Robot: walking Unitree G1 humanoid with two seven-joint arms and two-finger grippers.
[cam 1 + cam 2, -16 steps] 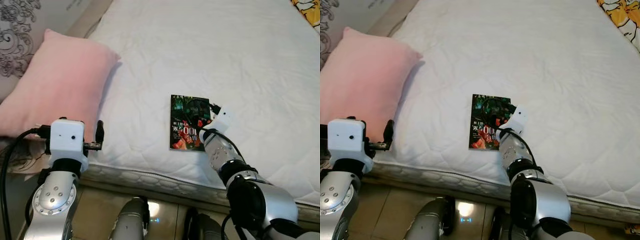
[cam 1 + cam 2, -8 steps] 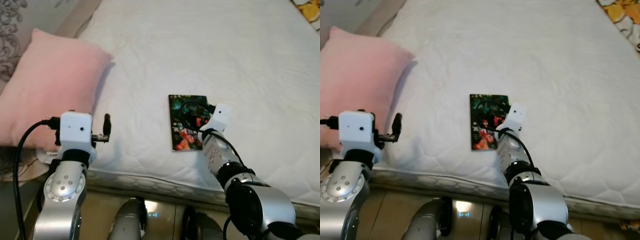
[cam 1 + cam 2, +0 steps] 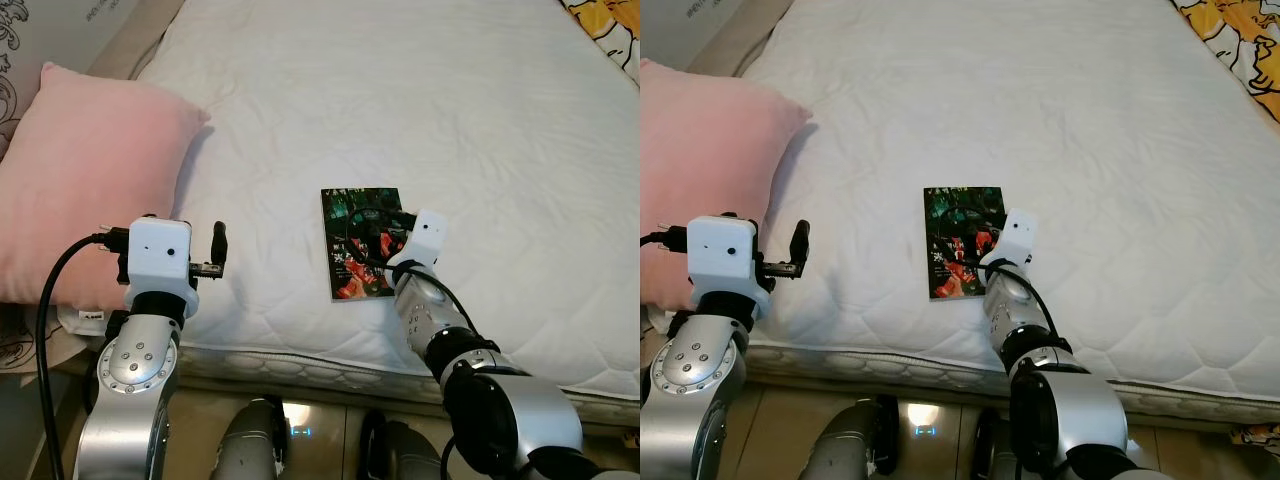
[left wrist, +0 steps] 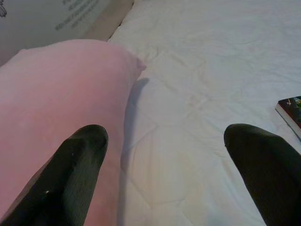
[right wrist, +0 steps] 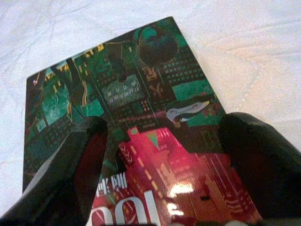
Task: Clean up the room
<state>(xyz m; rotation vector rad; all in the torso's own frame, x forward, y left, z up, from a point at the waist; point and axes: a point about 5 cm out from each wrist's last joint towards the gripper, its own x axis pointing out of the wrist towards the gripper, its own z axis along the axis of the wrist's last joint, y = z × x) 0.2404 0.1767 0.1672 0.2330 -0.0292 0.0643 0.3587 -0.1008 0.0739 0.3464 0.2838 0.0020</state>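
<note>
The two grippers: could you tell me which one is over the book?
The right gripper: its open fingers straddle the book lying flat on the white mattress. The left gripper hangs open beside the pink pillow.

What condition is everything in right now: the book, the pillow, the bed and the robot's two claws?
book: closed, lying flat on the bed, cover up.
pink pillow: lying at the bed's left edge, untouched.
bed: bare white quilted mattress.
right gripper: open, fingers spread just over the book's cover.
left gripper: open, holding nothing, hovering beside the pillow.
</note>
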